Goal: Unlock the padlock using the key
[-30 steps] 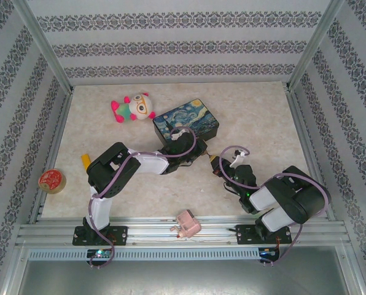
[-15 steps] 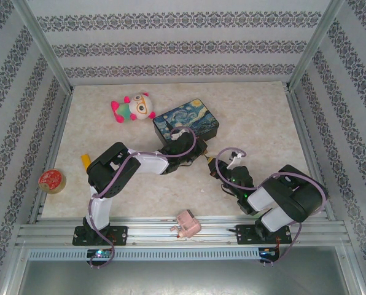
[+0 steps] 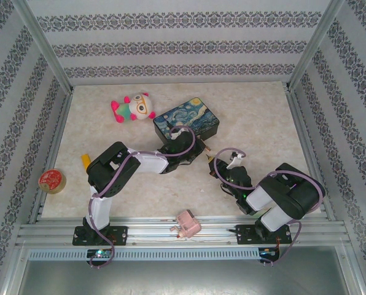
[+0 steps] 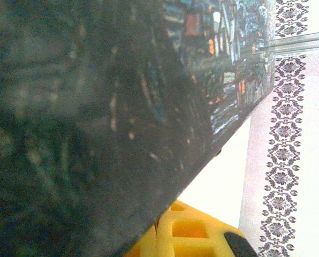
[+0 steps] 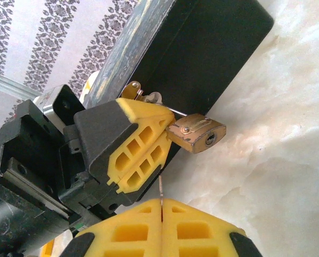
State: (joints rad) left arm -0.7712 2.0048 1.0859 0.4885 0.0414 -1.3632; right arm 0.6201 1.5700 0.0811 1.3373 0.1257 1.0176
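Note:
The small brass padlock hangs by its silver shackle from the hasp of the painted tin box, keyhole towards my right wrist camera. My left gripper is shut, its yellow fingertips clamped at the padlock's shackle end. My right gripper is shut on the key; only a thin blade shows between the pads, pointing up at the padlock and a short way below it. From above, the left gripper and right gripper meet at the tin box's near corner. The box's dark side looms over the left finger.
A plush toy lies at the back left beside the tin box. A tape roll sits at the left edge, a pink blocky object on the front rail. Patterned walls enclose the table.
My left gripper has closed at the padlock. The right gripper, with the key, has crept left and up towards the padlock.

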